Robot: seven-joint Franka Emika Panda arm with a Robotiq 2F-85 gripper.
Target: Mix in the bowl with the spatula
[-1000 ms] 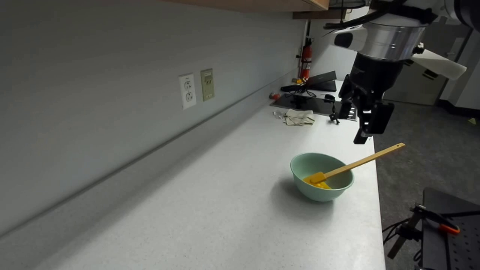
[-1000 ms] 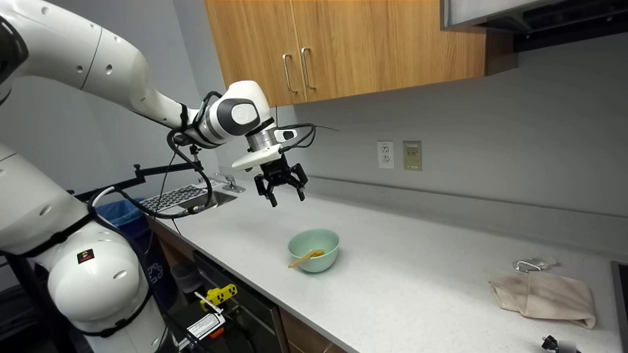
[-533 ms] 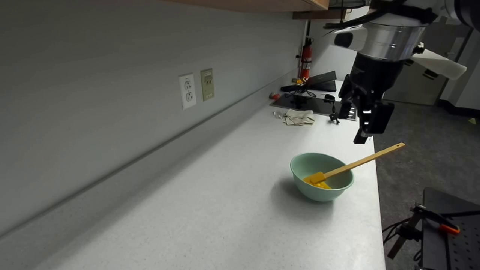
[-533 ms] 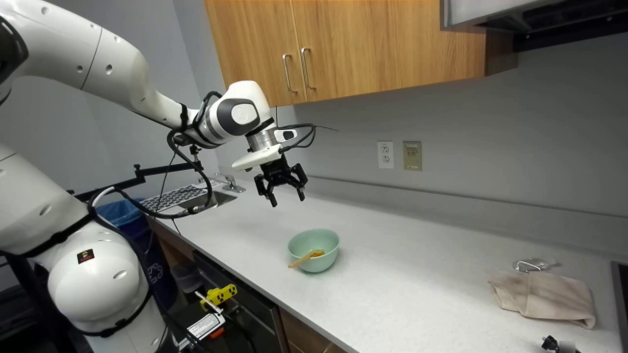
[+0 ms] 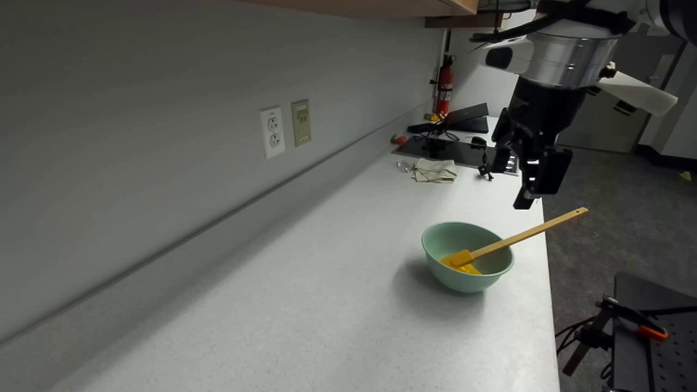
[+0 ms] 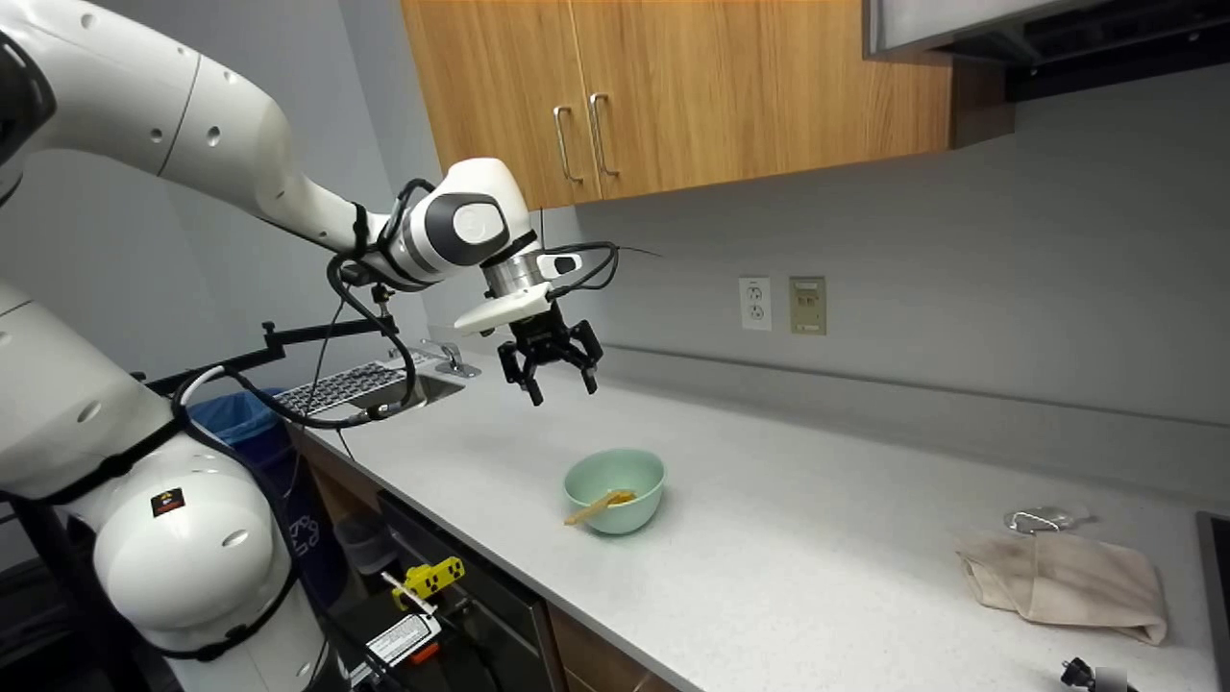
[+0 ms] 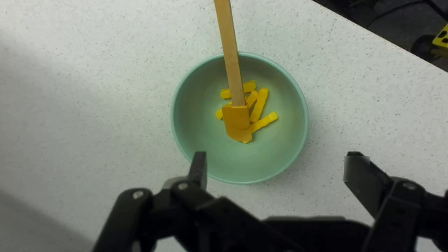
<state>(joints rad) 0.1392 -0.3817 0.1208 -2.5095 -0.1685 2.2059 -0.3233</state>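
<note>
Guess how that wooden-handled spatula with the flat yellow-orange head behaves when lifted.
The spatula would likely feel stiff: its wooden handle looks straight. Slanting out of the round, pale green bowl, it may swing or slide. Its head could drag the yellow, stick-shaped pieces it partly covers.

Spatula (image 7: 233,70) aslant in teal bowl (image 7: 269,148)

Bowl (image 7: 241,157) is looking smooth, plastic-like.
Wooden spatula handle (image 7: 231,56) is looking matt; metal cabinet handles (image 6: 598,135) are glinting.

Gripper (image 6: 563,392): jaws apart, above desk (image 6: 788,538) | Bowl (image 6: 636,517): upright on desk | Spatula (image 6: 593,507): tilted in bowl, handle past rim
</note>
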